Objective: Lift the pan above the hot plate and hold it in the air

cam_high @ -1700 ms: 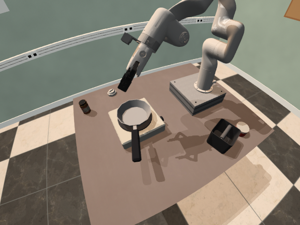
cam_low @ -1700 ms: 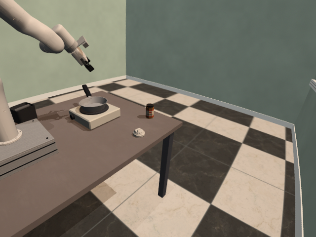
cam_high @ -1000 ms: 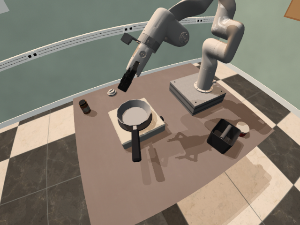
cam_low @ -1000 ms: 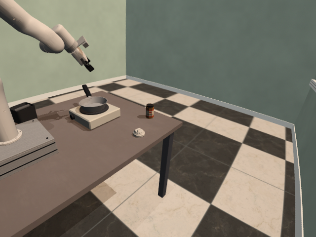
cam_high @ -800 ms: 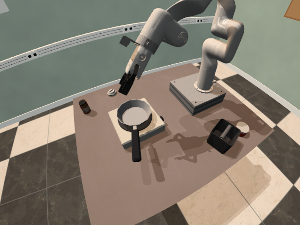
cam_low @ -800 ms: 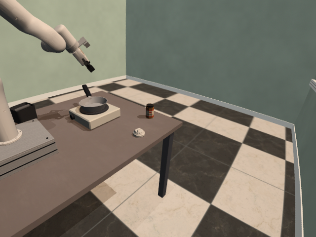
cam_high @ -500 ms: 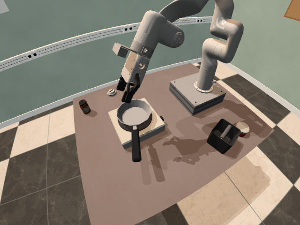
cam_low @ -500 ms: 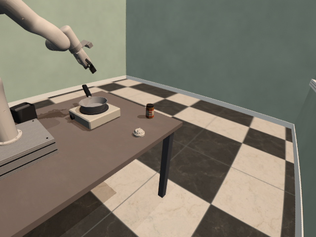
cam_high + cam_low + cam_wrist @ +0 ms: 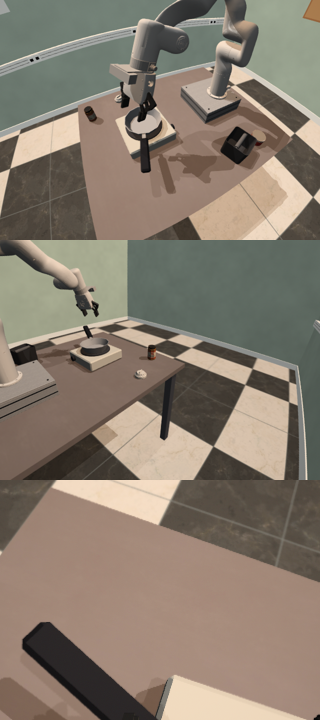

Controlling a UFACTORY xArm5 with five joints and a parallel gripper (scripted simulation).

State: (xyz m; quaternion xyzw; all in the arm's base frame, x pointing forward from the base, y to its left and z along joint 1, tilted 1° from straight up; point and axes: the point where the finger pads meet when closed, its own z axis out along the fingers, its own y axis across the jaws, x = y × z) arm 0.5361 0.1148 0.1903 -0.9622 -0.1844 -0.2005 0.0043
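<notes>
A grey pan sits on a cream hot plate on the brown table, its black handle jutting past the plate's edge. The arm's gripper hangs well above the pan, fingers spread wide and holding nothing. A jar stands to the right.

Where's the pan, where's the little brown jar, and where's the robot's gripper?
pan [image 9: 140, 125]: top view, on its pale inside floor.
brown jar [image 9: 151, 352]: exterior view, on its label.
gripper [image 9: 89, 312]: exterior view, midway between its open fingertips, above the pan.
</notes>
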